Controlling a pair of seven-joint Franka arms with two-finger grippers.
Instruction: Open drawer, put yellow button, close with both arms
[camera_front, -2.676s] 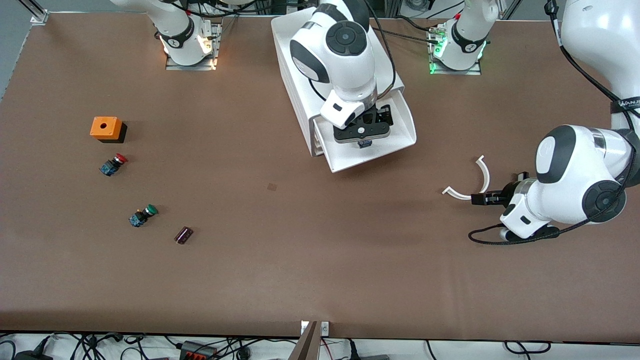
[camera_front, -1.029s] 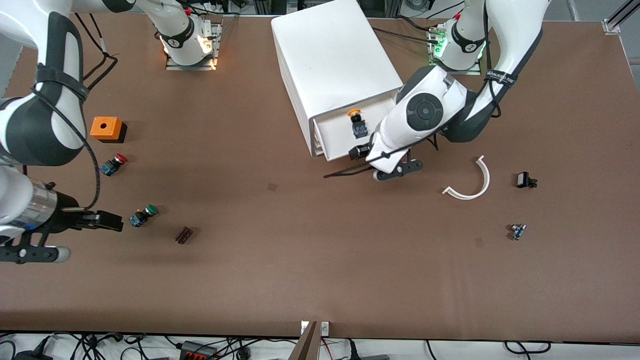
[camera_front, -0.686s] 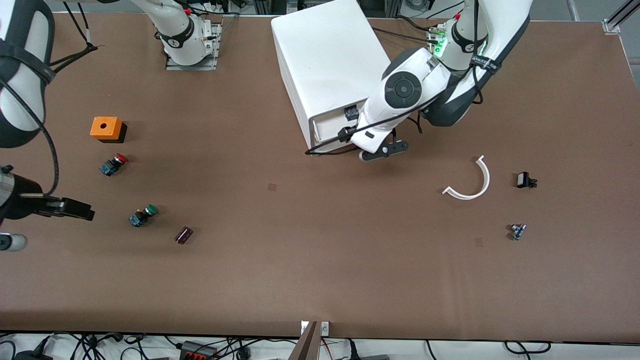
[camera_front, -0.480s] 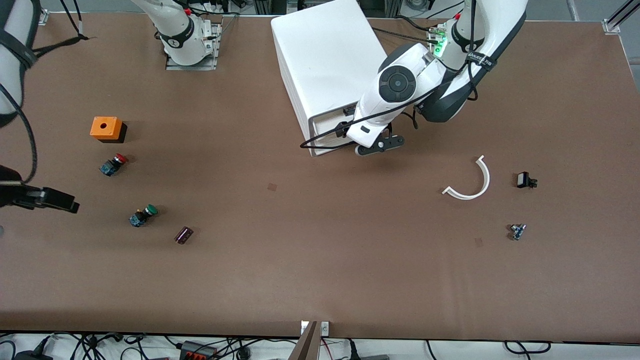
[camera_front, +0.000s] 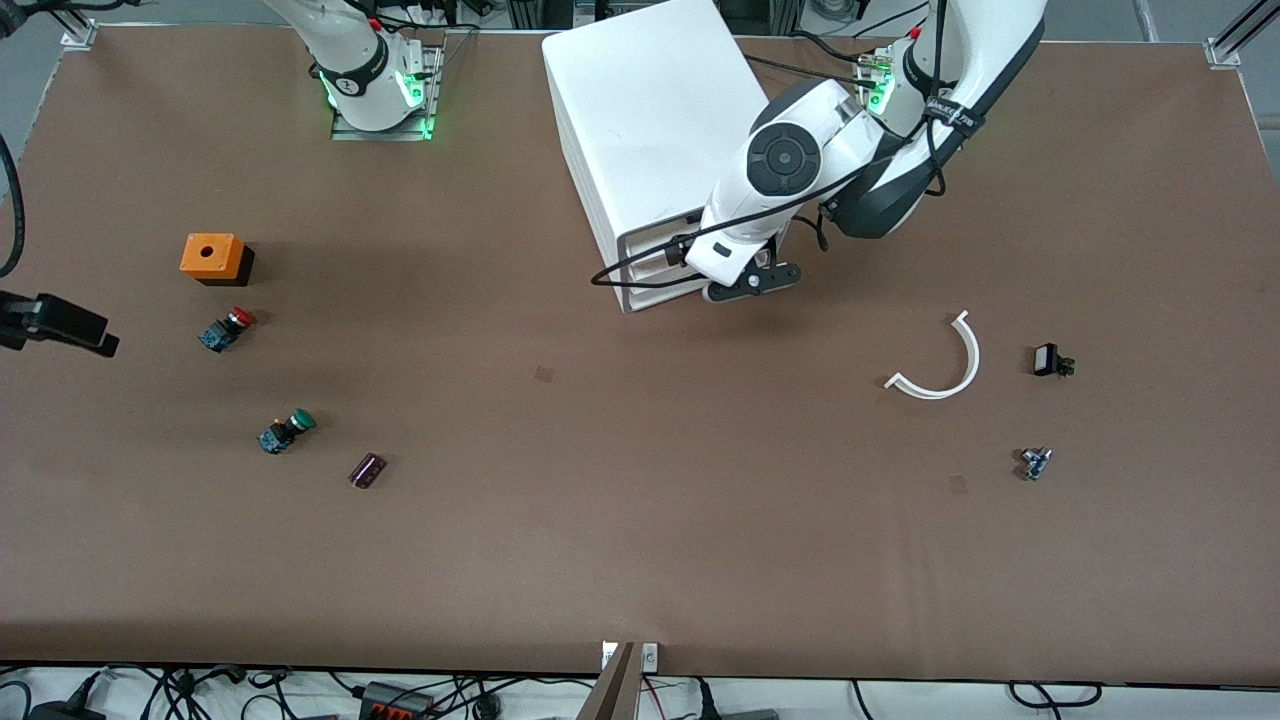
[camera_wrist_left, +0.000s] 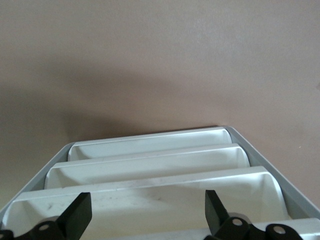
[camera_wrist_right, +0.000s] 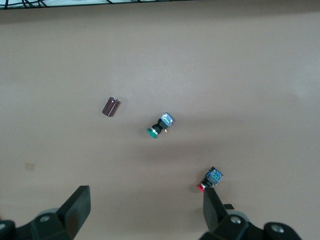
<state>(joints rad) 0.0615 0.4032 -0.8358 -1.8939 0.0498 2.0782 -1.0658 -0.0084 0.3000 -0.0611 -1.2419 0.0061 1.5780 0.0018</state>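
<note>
The white cabinet stands at the back middle of the table. Its top drawer is pushed in, its front in line with the two lower ones. The yellow button is hidden. My left gripper is at the drawer's front, and in the left wrist view it is open, with the fingers spread across the top drawer's front lip and holding nothing. My right gripper hangs in the air over the right arm's end of the table. In the right wrist view it is open and empty.
An orange box, a red-capped button, a green-capped button and a dark brown part lie at the right arm's end. A white curved strip, a black part and a blue part lie at the left arm's end.
The right arm left the open drawer with the yellow button in it and drew back to its end of the table. The left gripper came over and pushed the drawer in.
</note>
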